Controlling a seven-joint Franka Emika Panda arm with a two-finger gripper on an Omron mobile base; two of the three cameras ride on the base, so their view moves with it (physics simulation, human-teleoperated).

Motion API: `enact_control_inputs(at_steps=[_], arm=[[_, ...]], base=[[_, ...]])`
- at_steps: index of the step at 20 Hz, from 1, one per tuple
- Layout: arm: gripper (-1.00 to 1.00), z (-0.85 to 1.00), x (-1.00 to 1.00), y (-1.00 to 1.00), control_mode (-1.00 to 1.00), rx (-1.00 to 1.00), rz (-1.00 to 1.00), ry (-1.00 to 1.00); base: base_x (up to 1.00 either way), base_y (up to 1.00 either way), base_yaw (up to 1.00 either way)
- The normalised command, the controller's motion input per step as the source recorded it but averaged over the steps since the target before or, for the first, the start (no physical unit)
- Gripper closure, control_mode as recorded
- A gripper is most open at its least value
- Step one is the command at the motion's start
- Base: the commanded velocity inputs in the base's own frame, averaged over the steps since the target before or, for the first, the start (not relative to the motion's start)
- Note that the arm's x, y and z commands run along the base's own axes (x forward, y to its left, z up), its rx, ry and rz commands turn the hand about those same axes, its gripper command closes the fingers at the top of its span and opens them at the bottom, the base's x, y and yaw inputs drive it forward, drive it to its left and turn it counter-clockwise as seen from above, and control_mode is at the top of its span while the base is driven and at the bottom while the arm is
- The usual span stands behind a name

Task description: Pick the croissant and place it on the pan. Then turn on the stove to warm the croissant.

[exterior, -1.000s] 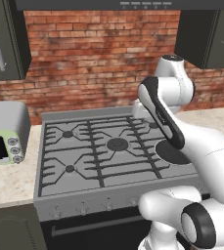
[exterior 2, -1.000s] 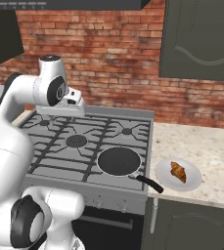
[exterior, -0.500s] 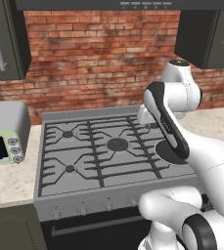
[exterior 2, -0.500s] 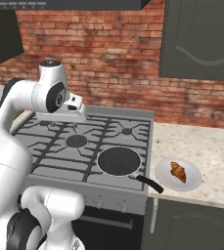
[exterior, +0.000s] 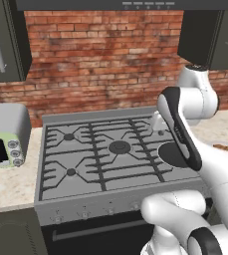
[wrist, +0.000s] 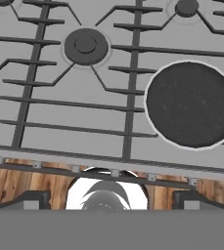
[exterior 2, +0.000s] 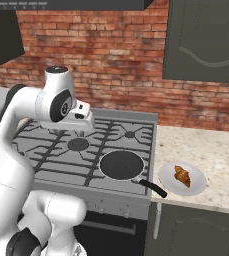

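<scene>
Toaster oven (exterior: 3,137), grey w/ green front, sits on the counter (exterior: 11,184) at far left, just beside the stove (exterior: 110,154). Stove is wide grey metal w/ black grates, round burner caps and a row of small knobs (exterior: 83,214) along the front edge; brick wall (exterior: 100,60) behind it.

Arm reaches over the stove's middle. Gripper (exterior 2: 81,131) hangs above the grates, near the centre burner (exterior 2: 78,144), pointing down, nothing between the fingers. In the hand view the two dark fingertips (wrist: 33,199) stand wide apart at the bottom, so the pincer is open and empty; stove top and front knob row lie below it.

Pan (exterior 2: 121,165) is on the stove's front right burner: round, black, thin grey rim, nothing in it. Its long thin handle (exterior 2: 152,187) points toward the front right, past the stove's edge. In the hand view the pan (wrist: 191,104) lies right of the gripper line, apart from the fingers.

Right of the stove, on the light counter (exterior 2: 206,155), a round white plate (exterior 2: 196,181) sits just beside the pan handle's end. Croissant (exterior 2: 182,176) lies on that plate, golden-brown, well apart from the gripper. Dark cabinet (exterior 2: 206,40) hangs above that counter.
</scene>
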Motion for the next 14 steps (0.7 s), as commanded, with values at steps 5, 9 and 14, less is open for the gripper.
enact_control_inputs(at_steps=[5, 9, 14], arm=[[-1.0, -0.01, -0.26, -0.32, -1.0, 0.0, 0.0, 0.0], [-1.0, -0.03, -0.28, -0.36, -1.0, 0.0, 0.0, 0.0], [-1.0, -0.02, -0.21, -0.41, -1.0, 0.0, 0.0, 0.0]], base=[[0.0, 0.0, 0.0], [0.0, 0.0, 0.0], [0.0, 0.0, 0.0]])
